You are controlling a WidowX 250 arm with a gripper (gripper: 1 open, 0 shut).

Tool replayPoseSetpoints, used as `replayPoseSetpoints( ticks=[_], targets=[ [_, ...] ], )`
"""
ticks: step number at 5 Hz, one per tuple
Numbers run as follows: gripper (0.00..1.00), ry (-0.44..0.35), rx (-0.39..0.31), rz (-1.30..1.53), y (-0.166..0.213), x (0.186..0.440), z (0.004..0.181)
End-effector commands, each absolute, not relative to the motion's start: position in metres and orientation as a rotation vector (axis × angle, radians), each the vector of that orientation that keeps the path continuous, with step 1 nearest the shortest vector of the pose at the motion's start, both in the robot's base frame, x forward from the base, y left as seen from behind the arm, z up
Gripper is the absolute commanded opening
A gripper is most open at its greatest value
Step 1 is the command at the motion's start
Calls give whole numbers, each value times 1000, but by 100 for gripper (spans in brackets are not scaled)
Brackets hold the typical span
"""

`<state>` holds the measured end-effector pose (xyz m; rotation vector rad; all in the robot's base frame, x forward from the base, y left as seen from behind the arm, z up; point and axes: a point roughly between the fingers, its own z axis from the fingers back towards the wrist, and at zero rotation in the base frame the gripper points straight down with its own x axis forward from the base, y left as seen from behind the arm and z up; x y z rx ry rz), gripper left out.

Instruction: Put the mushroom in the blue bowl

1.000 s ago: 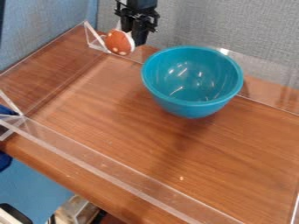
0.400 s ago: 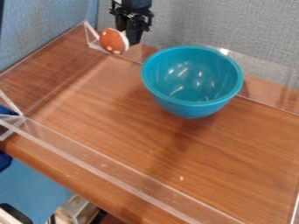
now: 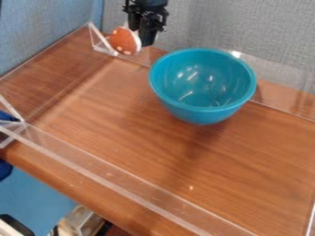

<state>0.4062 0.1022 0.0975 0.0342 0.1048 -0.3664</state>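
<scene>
The mushroom (image 3: 121,39), orange-brown cap showing, hangs at the back left of the table, just above the wood near the corner of the clear wall. My black gripper (image 3: 147,41) points straight down and is shut on the mushroom, whose cap sticks out to the left of the fingers. The stem is hidden behind them. The blue bowl (image 3: 204,85) stands upright and empty on the table, to the right of the gripper and nearer the camera, apart from it.
A low clear plastic wall (image 3: 92,171) runs around the brown wooden table (image 3: 99,106), with a corner piece right behind the mushroom. A blue panel stands along the left side.
Gripper and mushroom have swayed slightly left and back again together, ending a touch higher. The bowl has not moved.
</scene>
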Motion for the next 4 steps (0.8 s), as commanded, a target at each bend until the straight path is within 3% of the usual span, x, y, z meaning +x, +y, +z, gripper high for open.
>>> replayPoseSetpoints(
  ticks=[1,3,4],
  targets=[
    [0,-10,89,-435,81,406,153],
    [0,-25,78,-601,27,399,162],
    [0,-24,66,-687,-4,397,158]
  ],
)
